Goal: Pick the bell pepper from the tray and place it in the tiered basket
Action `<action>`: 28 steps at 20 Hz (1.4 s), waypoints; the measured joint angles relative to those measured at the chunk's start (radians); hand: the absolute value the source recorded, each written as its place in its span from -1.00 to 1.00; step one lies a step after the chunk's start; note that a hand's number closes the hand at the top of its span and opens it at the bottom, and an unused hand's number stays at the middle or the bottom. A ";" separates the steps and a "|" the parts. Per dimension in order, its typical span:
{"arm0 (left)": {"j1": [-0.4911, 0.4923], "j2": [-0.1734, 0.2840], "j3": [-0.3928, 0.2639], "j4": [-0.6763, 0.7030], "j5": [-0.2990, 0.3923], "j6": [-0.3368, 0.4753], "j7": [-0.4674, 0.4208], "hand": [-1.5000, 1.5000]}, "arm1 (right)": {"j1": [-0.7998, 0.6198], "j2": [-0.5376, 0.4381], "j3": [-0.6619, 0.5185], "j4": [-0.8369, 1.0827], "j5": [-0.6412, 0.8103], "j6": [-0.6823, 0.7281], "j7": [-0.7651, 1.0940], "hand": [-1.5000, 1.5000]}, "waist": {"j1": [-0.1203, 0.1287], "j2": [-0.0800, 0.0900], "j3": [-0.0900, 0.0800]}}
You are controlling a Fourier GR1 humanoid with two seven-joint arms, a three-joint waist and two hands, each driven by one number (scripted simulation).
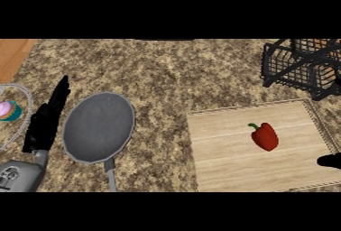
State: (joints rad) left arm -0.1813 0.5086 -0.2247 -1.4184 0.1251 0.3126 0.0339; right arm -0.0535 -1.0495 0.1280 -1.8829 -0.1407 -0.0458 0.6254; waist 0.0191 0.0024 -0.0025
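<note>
A red bell pepper (265, 136) with a green stem lies on the wooden tray (226, 169), right of its middle. The black wire tiered basket (296, 67) stands at the back right, just beyond the tray's far corner. My left hand (47, 119) rests at the left with its fingers straight and pointing up, holding nothing. Only a small black tip of my right hand (330, 160) shows at the right edge, low and to the right of the pepper and apart from it.
A grey frying pan (99, 127) lies left of the tray, its handle toward the front edge. A clear-rimmed plate (25, 97) with a pink and teal cupcake (9, 110) sits at the far left. The stone counter ends at a wooden strip (13, 54) at the back left.
</note>
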 measured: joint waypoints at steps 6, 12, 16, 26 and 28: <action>0.001 -0.022 0.013 0.001 -0.030 -0.004 0.000 0.00 | -0.184 0.093 0.118 0.035 0.054 0.055 0.244 -1.00 | 0.003 0.001 0.001; 0.013 -0.034 0.036 -0.023 -0.050 -0.017 0.019 0.00 | -0.279 0.193 0.188 0.105 0.105 0.127 0.361 -1.00 | -0.004 -0.001 0.002; 0.028 -0.045 0.056 -0.024 -0.071 -0.029 0.014 0.00 | -0.287 0.247 0.208 0.112 0.153 0.151 0.398 -1.00 | -0.011 -0.002 0.002; 0.052 -0.084 0.105 -0.032 -0.119 -0.068 0.011 0.00 | -0.224 0.333 0.209 0.109 0.299 0.214 0.383 -1.00 | -0.018 -0.003 0.002; 0.045 -0.092 0.111 -0.028 -0.128 -0.072 0.012 0.00 | -0.228 0.346 0.226 0.104 0.341 0.221 0.390 -1.00 | -0.018 -0.003 0.002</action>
State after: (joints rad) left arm -0.1362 0.4166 -0.1135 -1.4469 -0.0027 0.2405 0.0463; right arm -0.2811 -0.7031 0.3544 -1.7792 0.2005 0.1756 1.0156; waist 0.0013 -0.0005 -0.0002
